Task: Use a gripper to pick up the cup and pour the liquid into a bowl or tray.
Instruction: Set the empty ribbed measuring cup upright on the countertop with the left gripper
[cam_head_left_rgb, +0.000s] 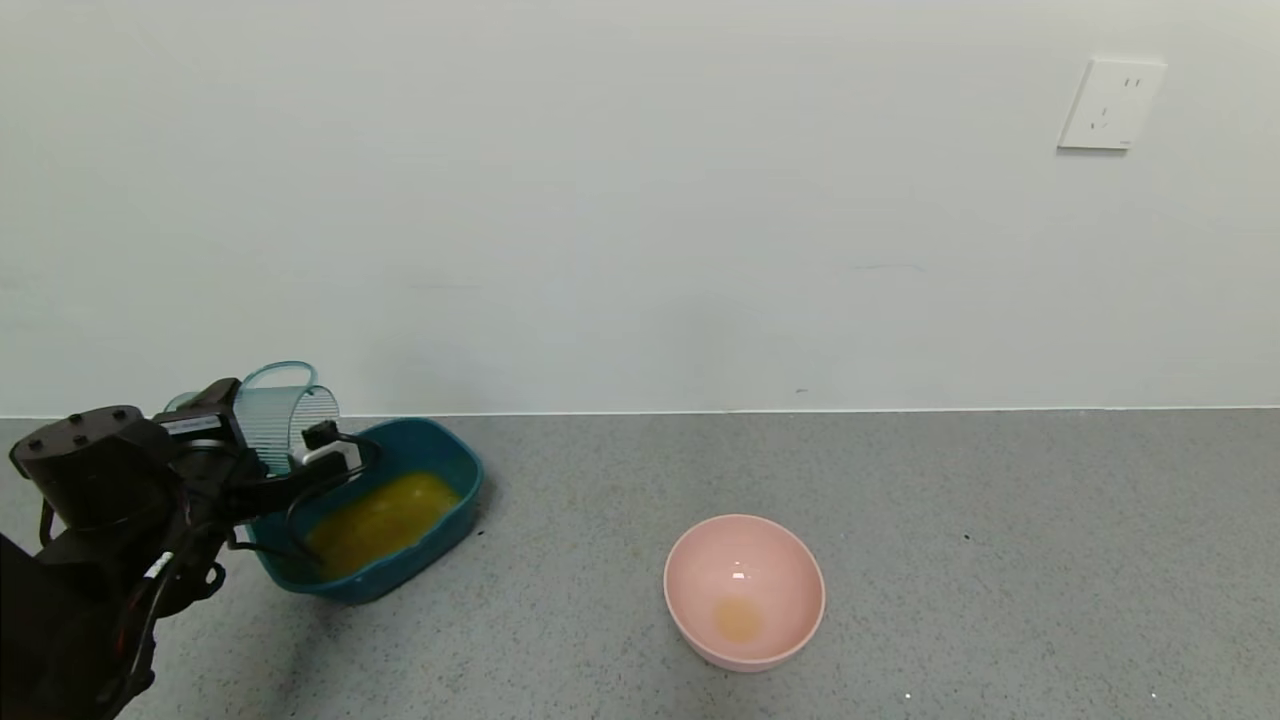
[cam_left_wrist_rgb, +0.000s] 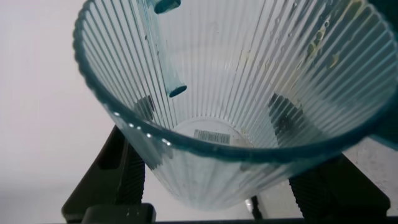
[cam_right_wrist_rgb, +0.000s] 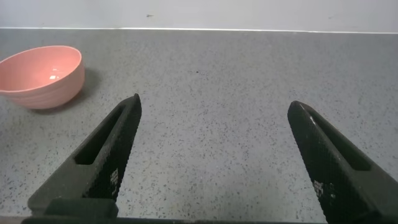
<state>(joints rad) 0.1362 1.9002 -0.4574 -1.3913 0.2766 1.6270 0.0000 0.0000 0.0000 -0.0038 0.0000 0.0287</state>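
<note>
My left gripper (cam_head_left_rgb: 278, 432) is shut on the cup (cam_head_left_rgb: 287, 412), a clear blue-green ribbed tumbler. It holds the cup tipped over, above the far left end of the dark teal tub (cam_head_left_rgb: 458, 468). The orange-yellow liquid (cam_head_left_rgb: 385, 518) lies pooled in the tub. In the left wrist view the cup (cam_left_wrist_rgb: 236, 68) fills the picture. Its inside holds only a few yellowish drops, and my left gripper (cam_left_wrist_rgb: 214, 118) has a finger on each side of it. My right gripper (cam_right_wrist_rgb: 214, 106) is open and empty over bare table top, outside the head view.
A round pink bowl (cam_head_left_rgb: 745, 590) with a faint yellowish stain stands on the grey speckled surface right of the tub; it also shows in the right wrist view (cam_right_wrist_rgb: 43, 74). A white wall with an outlet (cam_head_left_rgb: 1110, 103) runs close behind.
</note>
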